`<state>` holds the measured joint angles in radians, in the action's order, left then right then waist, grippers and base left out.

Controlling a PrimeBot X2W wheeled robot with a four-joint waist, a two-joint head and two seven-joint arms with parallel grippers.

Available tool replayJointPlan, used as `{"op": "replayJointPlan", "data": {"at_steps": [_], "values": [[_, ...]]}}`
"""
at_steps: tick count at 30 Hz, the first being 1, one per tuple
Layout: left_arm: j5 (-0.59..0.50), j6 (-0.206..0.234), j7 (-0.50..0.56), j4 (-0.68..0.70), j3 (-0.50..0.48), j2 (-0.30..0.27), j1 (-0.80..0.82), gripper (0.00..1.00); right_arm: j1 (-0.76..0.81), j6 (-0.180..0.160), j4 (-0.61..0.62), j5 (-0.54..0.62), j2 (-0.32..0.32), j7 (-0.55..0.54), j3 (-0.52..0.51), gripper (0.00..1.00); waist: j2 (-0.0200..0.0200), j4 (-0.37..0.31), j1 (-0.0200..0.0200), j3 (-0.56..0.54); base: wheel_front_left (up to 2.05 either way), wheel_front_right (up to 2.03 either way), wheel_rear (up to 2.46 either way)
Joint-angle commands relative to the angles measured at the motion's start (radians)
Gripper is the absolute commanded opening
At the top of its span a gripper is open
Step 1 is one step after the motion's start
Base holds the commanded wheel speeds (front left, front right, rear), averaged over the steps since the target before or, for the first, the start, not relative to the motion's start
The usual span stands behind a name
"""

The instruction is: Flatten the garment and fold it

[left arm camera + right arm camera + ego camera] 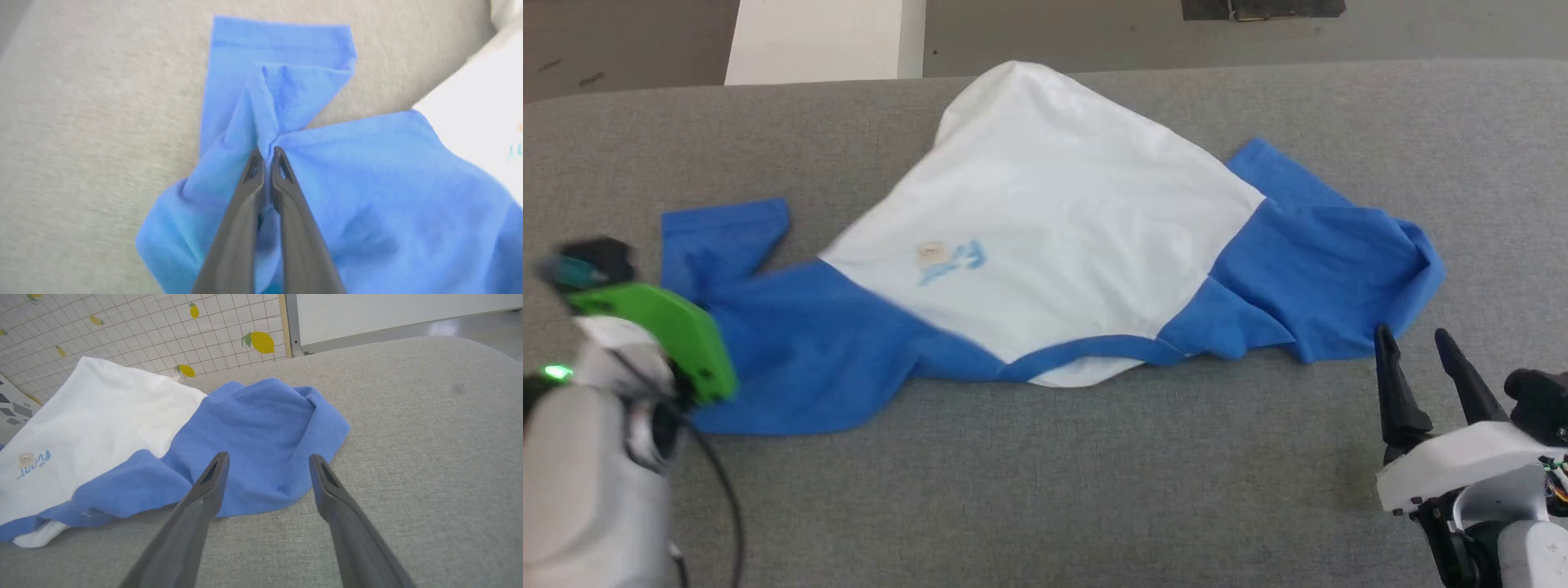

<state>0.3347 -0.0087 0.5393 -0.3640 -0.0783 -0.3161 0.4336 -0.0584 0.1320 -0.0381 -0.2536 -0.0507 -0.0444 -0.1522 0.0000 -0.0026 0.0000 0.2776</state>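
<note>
Where the garment (1054,212) lies: across the middle of the grey counter (1045,490), spread but rumpled and not folded, with the white body in the centre and blue cloth at both ends.
Body: in the head view the white cloth peaks toward 12 o'clock; the blue neck trim (1086,351) curves along the 6 o'clock edge, nearest the robot.
Print (947,260): a small bear with light-blue lettering, at about 8 o'clock on the white body.
9 o'clock sleeve (723,233): blue, lying out on the counter, its cuff turned toward 12 o'clock.
3 o'clock sleeve (1339,261): blue, crumpled into soft folds with its outer edge curled up.
Left end effector (267,153): fingers together, clamped on a pinched ridge of the garment's blue cloth (367,183) at the 9 o'clock end; creases run from the tips toward 12 o'clock in the left wrist view.
Left arm: its green housing (662,327), blurred, sits over the blue cloth at 8 o'clock of the garment.
Right end effector (1411,333): fingers well apart, gripping nothing, at 4 o'clock of the garment, just beside the crumpled sleeve.
Right wrist view: the right end effector (269,456) points at the bunched blue cloth (261,416) at 12 o'clock, with bare counter (429,437) at 3 o'clock.
Background: a lemon-patterned sheet (163,326) stands beyond the counter's far edge, and a white panel (825,37) shows at 11 o'clock in the head view.
</note>
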Motion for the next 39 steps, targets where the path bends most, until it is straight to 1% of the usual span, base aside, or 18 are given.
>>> {"op": "replayJointPlan", "data": {"at_steps": [1,4,6,7,8,9,11,13,15,17,19,21,23,26,29,33,39], "values": [[-0.008,0.018,-0.043,-0.009,-0.024,-0.024,0.042,0.00,-0.018,-0.001,-0.003,-0.003,0.000,0.008,0.007,1.00,0.0000,-0.005,0.0000,0.002,0.00,0.00,0.00],[-0.007,0.038,-0.120,-0.033,-0.060,-0.045,0.086,0.00,-0.021,-0.001,-0.004,0.002,0.000,0.010,0.010,1.00,0.0000,-0.011,0.0000,0.005,0.00,0.00,0.00],[0.008,0.035,-0.127,-0.065,-0.069,-0.046,0.098,0.00,-0.018,-0.001,-0.004,0.004,0.000,0.011,0.006,1.00,0.0000,-0.012,0.0000,0.005,0.00,0.00,0.00],[0.014,0.026,-0.131,-0.076,-0.069,-0.046,0.101,0.00,-0.017,-0.001,-0.005,0.004,0.000,0.011,0.005,1.00,0.0000,-0.013,0.0000,0.004,0.00,0.00,0.00],[0.020,0.019,-0.139,-0.087,-0.069,-0.044,0.101,0.85,-0.014,-0.001,-0.007,0.004,0.000,0.012,0.004,1.00,0.0000,-0.014,0.0000,0.001,0.00,0.00,0.00],[0.023,0.015,-0.158,-0.089,-0.071,-0.042,0.101,1.00,-0.012,-0.001,-0.008,0.004,0.000,0.012,0.003,1.00,0.0000,-0.014,0.0000,-0.002,0.00,0.00,0.00],[0.026,0.009,-0.210,-0.083,-0.075,-0.036,0.094,1.00,-0.007,-0.001,-0.013,0.003,0.000,0.012,0.001,1.00,0.0000,-0.014,0.0000,-0.014,0.00,0.00,0.00],[0.038,0.010,-0.304,-0.038,-0.100,-0.023,0.077,1.00,-0.001,-0.001,-0.019,0.002,0.000,0.009,0.005,1.00,0.0000,-0.019,0.0000,-0.031,0.00,0.00,0.00],[0.034,0.000,-0.426,0.037,-0.111,-0.007,0.036,1.00,0.008,-0.001,-0.024,0.001,0.000,0.008,0.003,1.00,0.0000,-0.017,0.0000,-0.051,0.00,0.00,0.00],[0.012,-0.006,-0.551,0.114,-0.113,0.009,-0.027,1.00,0.020,-0.001,-0.029,0.003,0.000,-0.004,0.000,1.00,0.0000,-0.012,0.0000,-0.071,0.00,0.00,0.00],[-0.014,-0.009,-0.670,0.184,-0.108,0.033,-0.113,1.00,0.036,-0.001,-0.034,0.013,0.000,-0.038,0.003,1.00,0.0000,-0.006,0.0000,-0.091,0.00,0.00,0.00],[-0.039,-0.009,-0.736,0.221,-0.092,0.058,-0.194,1.00,0.052,-0.001,-0.042,0.026,0.000,-0.094,0.008,1.00,0.0000,0.002,0.0000,-0.108,0.00,0.00,0.00],[-0.056,-0.004,-0.767,0.249,-0.077,0.088,-0.267,1.00,0.061,-0.001,-0.042,0.033,0.000,-0.153,0.011,1.00,0.0000,0.008,0.0000,-0.121,0.00,0.00,0.00],[-0.072,0.006,-0.786,0.277,-0.055,0.133,-0.352,1.00,0.050,-0.001,-0.029,0.062,0.000,-0.245,0.041,1.00,0.0000,0.018,0.0000,-0.131,0.00,0.00,0.00],[-0.071,0.014,-0.793,0.281,-0.043,0.173,-0.406,1.00,0.000,-0.001,-0.035,0.114,0.000,-0.400,0.077,1.00,0.0000,0.030,0.0000,-0.133,0.00,0.00,0.00],[-0.064,0.008,-0.796,0.267,-0.027,0.196,-0.416,1.00,-0.119,-0.001,-0.062,0.190,0.000,-0.581,0.110,1.00,0.0000,0.053,0.0000,-0.117,0.00,0.00,0.00],[-0.055,0.004,-0.799,0.249,-0.009,0.215,-0.388,1.00,-0.249,-0.001,-0.172,0.299,0.000,-0.750,0.124,1.00,0.0000,0.096,0.0000,-0.076,0.00,0.00,0.00]]}}
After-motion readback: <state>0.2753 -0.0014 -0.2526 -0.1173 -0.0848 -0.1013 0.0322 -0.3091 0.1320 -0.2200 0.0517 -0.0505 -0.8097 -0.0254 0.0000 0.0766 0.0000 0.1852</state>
